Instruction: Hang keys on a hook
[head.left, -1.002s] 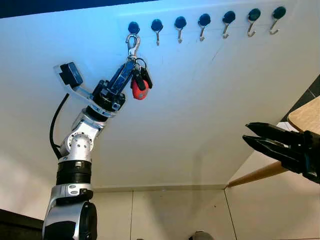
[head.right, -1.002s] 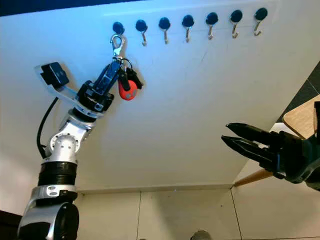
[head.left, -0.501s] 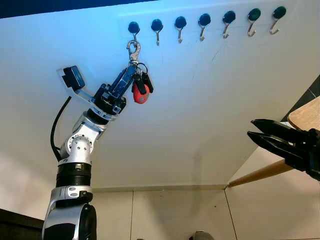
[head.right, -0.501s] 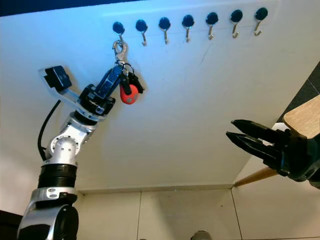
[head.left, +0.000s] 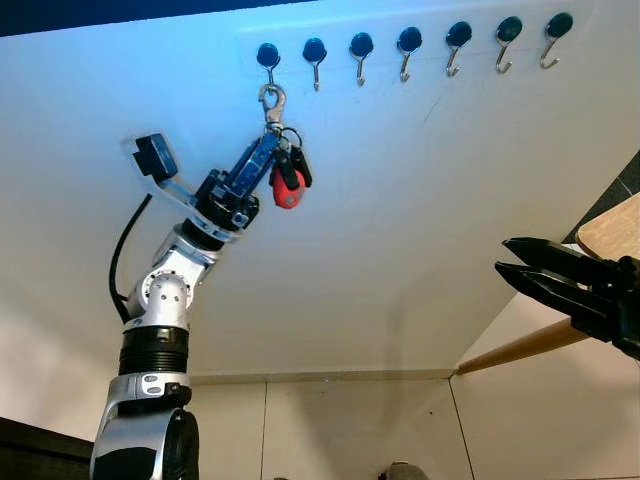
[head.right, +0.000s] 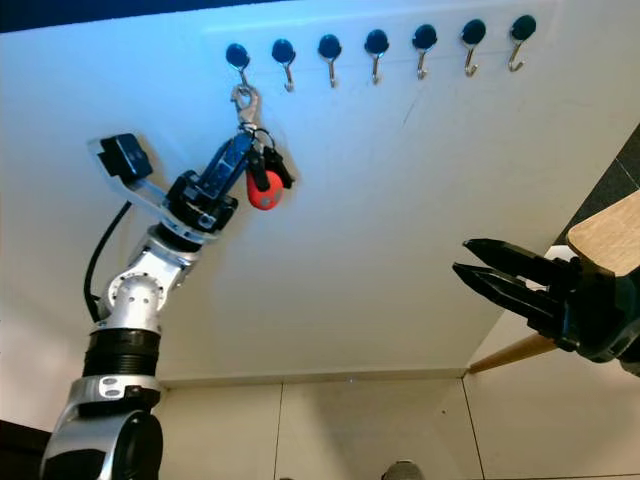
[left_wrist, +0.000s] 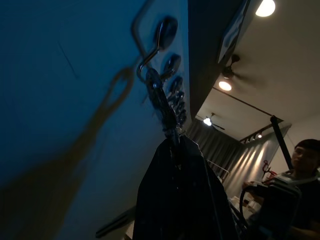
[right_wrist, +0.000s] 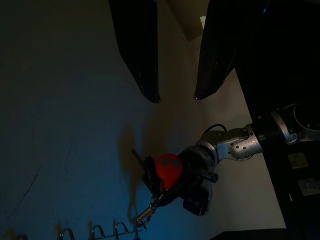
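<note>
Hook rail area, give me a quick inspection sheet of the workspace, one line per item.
Surface: white wall with a row of seven dark-capped hooks near its top.
Job's things: keys with a red fob and silver snap clip, just below the leftmost hook; the clip is on the hook.
Clutter: nothing seen.
End effectors: left end effector shut on the keys; right end effector open, idle, apart from the wall.
Cables: black cable looping along the left arm.
Surroundings: wooden table edge at right; a person in the left wrist view.
</note>
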